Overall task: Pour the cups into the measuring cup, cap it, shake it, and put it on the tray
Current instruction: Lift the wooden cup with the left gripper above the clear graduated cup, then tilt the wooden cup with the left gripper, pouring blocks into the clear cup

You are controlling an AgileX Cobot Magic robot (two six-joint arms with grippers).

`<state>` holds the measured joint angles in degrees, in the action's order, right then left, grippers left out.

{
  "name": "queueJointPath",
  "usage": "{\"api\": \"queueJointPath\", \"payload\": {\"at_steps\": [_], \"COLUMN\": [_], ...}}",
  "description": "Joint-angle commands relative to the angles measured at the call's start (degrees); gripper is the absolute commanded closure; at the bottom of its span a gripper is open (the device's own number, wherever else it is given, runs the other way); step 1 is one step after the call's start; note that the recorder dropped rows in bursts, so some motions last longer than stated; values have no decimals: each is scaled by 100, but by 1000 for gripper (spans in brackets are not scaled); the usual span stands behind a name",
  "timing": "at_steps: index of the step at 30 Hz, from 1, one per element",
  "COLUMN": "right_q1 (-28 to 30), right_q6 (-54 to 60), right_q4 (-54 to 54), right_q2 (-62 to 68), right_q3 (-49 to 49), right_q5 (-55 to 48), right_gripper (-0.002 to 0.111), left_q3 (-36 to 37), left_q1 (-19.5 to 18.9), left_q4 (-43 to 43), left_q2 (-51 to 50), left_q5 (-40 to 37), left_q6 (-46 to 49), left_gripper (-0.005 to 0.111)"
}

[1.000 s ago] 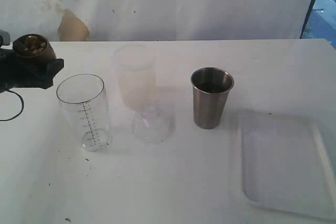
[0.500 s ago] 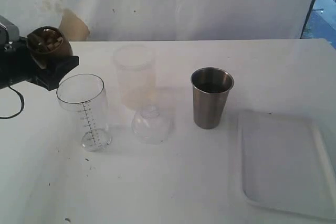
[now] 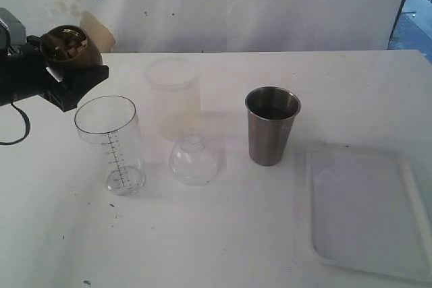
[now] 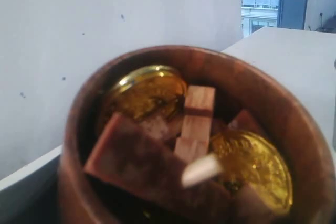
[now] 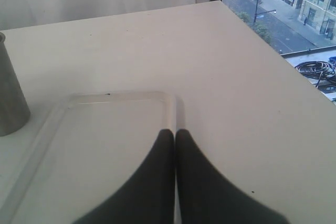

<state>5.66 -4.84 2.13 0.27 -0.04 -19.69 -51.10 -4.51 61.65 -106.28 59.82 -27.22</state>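
- While the left hand point(image 3: 59, 75) has the brown cup point(image 3: 69, 46) clamped between its fingers and lifted off the table point(image 3: 236, 247), nothing has been poured yet, so the task looks to be barely at its first step.
- The brown cup hangs just up and to the side of the measuring cup point(image 3: 110, 143), close to its rim, and sits roughly upright. The left wrist view shows it loaded with gold coins point(image 4: 252, 166) and little wooden blocks point(image 4: 197, 114).
- The measuring cup stands on the table and looks empty right down to its rounded base.
- The steel tumbler point(image 3: 271, 126) stands untouched in the middle of the table; what's inside it can't be made out.
- A clear dome lid point(image 3: 194, 161) lies in front of the frosted cup point(image 3: 173, 99), probably the cap, not on anything yet.
- The right hand point(image 5: 175, 140) is pinched fully closed with nothing in it, parked short of the near end of the tray point(image 3: 368, 210), which is bare.
- Left to do, by the look of it: tip the brown cup in, pour the tumbler, cap, shake, set it on the tray.
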Motion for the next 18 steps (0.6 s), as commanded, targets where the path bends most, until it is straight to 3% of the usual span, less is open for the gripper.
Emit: {"api": "queueJointPath", "payload": {"at_steps": [1,9,15,18], "right_q1": [35,35,35,35], "right_q6": [7,7,7,7], "right_q4": [34,34,34,34], "right_q2": [-27,-27,-27,-27], "right_q3": [4,4,4,4], "right_q5": [25,25,25,25], "right_gripper": [108,108,108,108], "left_q3": [-187,-290,-729,-791], "left_q1": [10,10,10,10], "left_q4": [58,93,826,965], "left_q2": [95,95,95,95], "left_q5": [-117,2,-603,-615], "left_q6": [19,154,-709,-673], "left_gripper": [107,107,107,107]}}
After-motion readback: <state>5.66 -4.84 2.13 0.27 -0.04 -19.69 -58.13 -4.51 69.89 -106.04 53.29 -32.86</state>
